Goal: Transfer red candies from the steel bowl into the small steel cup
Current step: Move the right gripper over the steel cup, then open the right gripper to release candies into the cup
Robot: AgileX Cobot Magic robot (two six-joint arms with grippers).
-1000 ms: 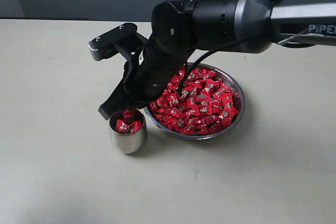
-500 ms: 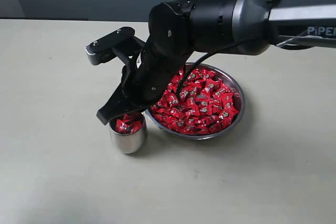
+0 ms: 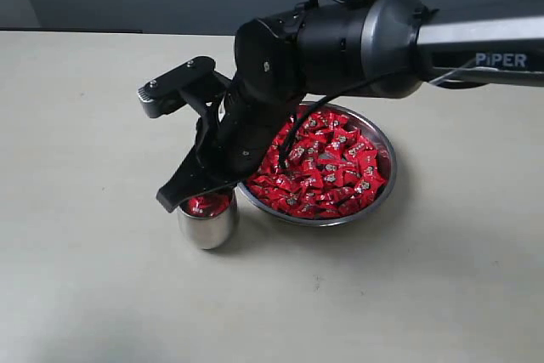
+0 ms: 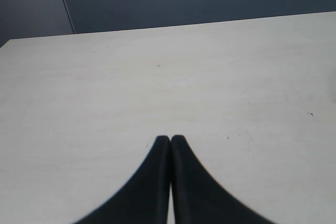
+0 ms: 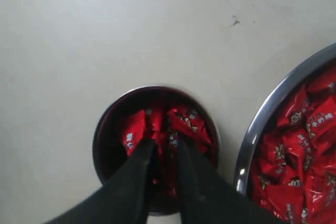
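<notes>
Beside steel bowl [image 3: 385, 161], steel cup [image 3: 206, 229] w/ red candies [image 5: 186, 121], R arm [image 3: 340, 36] overhead.

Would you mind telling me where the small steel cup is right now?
In the exterior view the small steel cup stands left of centre, just left of the steel bowl, with the right gripper at its mouth.

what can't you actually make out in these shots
Small polished steel cup: exterior view, black right gripper covers most of its mouth; fill level unclear.
Wide shiny steel bowl: rim beside the cup behind the black arm; right wrist view's edge crops it.
Red-wrapped candies: print too small to read.
Left gripper: absent from exterior view; its place unknown.
</notes>
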